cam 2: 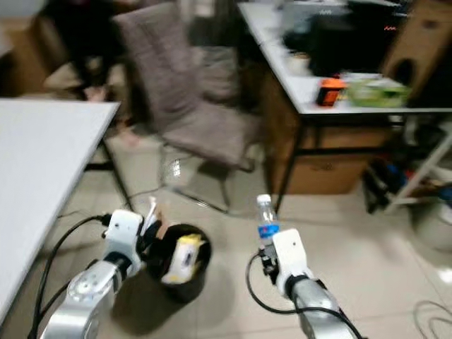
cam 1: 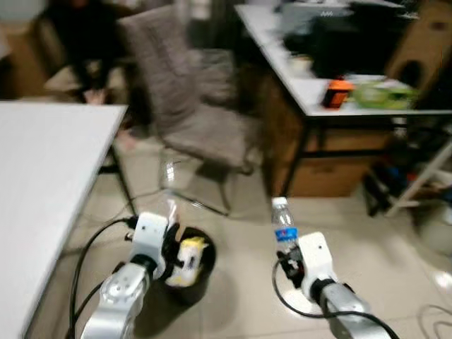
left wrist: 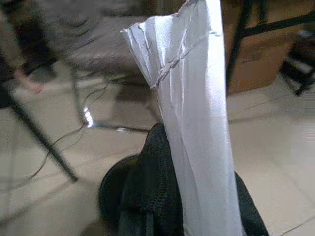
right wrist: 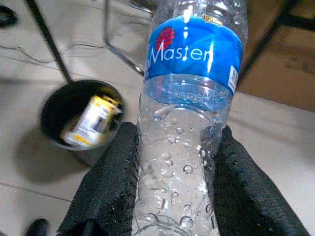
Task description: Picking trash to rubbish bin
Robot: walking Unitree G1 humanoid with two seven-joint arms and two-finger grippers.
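Currently both grippers are loaded. Right gripper (right wrist: pixel 177 187) has its fingers (right wrist: pixel 110 191) clamped on the lower body of a bottle (cam 1: pixel 283 224), held upright above the floor, off to the right of the bin (cam 1: pixel 189 272) and not over it. Left gripper (left wrist: pixel 182 196) has its fingers (left wrist: pixel 147 187) pinched on the bottom end of a paper strip (left wrist: pixel 192 123); the strip stands up beside the bin's left rim.

Bin sits on the floor between the arms and already holds a yellow carton (cam 1: pixel 189 260).

Handling, my read:
- Bottle: thin clear plastic, droplets inside, looks near empty, so light. Wall dents under squeeze and the surface is slick. The grip below the blue label (right wrist: pixel 194 54) sits on the waisted part, which should resist slipping. Top-heavy lever is small; tilt risk low.
- Paper: very light, creased, floppy. Only its fold keeps it standing. It will flutter on release and may catch on the fingers or the rim, so it wants to be well over the opening before letting go.

Bottle needs a shift left to clear the rim. A grey chair (cam 1: pixel 191 92) stands behind the bin, well apart.
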